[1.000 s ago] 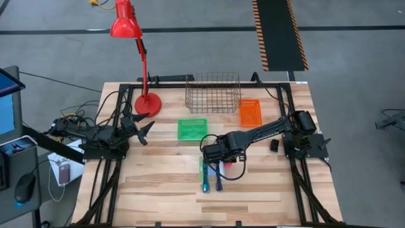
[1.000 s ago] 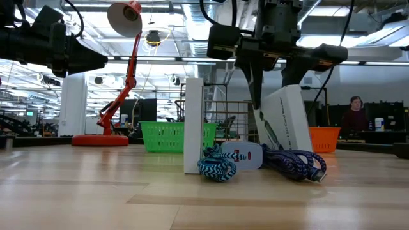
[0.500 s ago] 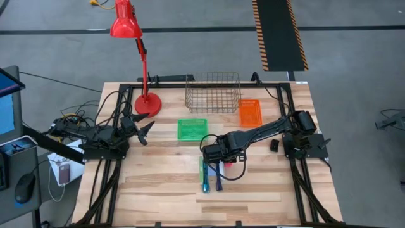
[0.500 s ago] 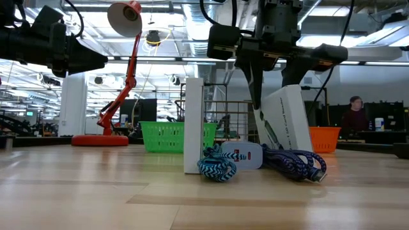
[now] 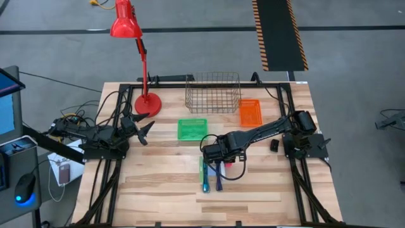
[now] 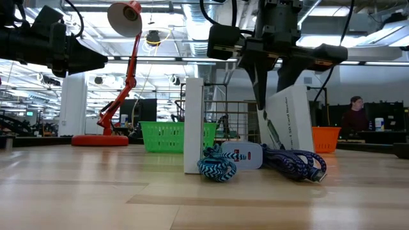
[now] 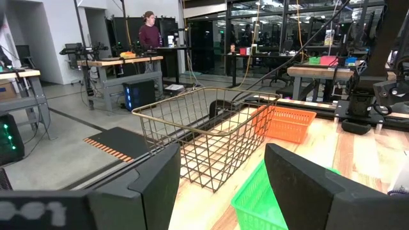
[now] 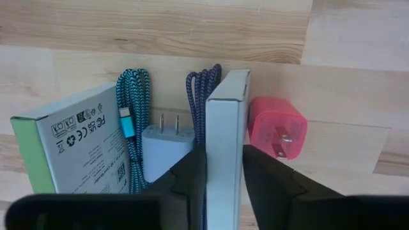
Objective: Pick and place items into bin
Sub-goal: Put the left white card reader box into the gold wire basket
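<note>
My right gripper points down at the table's middle, shut on a white box that stands on edge. A second white box with a green side stands upright beside it. Around them on the wood lie a teal braided cable, a dark blue braided cable, a pale blue-grey plug block and a pink-red plug block. The green bin sits just beyond. My left gripper waits open at the table's left edge. My right gripper pinches the white box's two broad faces near its top edge between its two fingers. The fingers come from above, pointing down. The box stands nearly upright; its lower edge is hidden behind the dark blue cable.
A wire basket and an orange bin stand at the far side. A red desk lamp rises at the far left. Bare wood lies toward the near edge. A person sits in the room beyond.
My right gripper has shut on the white box without moving off. The box stands at about the same slant as before between the fingers.
</note>
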Robot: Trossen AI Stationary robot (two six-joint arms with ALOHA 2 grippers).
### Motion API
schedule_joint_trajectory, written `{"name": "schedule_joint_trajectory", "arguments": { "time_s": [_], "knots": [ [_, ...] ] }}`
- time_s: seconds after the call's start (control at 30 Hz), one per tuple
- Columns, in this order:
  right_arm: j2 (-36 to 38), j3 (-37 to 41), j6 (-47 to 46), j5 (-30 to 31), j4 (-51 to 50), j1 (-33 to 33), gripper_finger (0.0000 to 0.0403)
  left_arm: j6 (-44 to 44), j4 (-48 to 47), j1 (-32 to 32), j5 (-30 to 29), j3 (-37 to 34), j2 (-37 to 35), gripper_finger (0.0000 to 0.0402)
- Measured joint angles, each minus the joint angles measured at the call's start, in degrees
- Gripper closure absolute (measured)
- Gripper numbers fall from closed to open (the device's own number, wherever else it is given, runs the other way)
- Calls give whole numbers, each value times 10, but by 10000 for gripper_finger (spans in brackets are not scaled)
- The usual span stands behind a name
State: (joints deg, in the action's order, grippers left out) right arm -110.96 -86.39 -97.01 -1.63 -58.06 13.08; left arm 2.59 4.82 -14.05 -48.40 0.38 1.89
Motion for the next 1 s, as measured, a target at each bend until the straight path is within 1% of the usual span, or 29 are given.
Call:
{"name": "schedule_joint_trajectory", "arguments": {
  "time_s": [0.23, 1.0],
  "knots": [
    [0, 0, 0, 0, 0, 0, 330, 0, 0, 0, 0, 0, 0, 184],
    [0, 0, 0, 0, 0, 0, 331, 0, 0, 0, 0, 0, 0, 184]
  ]
}}
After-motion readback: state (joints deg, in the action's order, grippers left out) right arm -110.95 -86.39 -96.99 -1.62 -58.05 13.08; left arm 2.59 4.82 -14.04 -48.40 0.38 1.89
